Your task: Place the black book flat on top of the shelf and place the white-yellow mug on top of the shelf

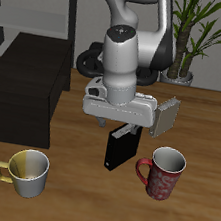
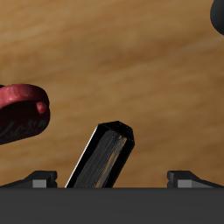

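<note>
Your black book (image 1: 119, 148) stood upright on the table, under the gripper (image 1: 121, 127), its top only partly hidden behind the hand. In the wrist view the book (image 2: 102, 157) ran up between the two fingertips (image 2: 38, 180), tilted, with wood showing on either side of it, so the fingers stood apart and clear of the covers; you were not gripping anything.

The white-yellow mug (image 1: 28, 171) sat upright near the front edge of the table, well apart from the book, with its yellow handle turned away from the book. The shelf (image 1: 25, 97) stood farther back than that mug, a dark box with a flat top, nothing of the task resting on it.

On the book's other side, just beside it and a little nearer the front, you had the red mug (image 1: 162, 172) upright; part of it showed in the wrist view too.
</note>
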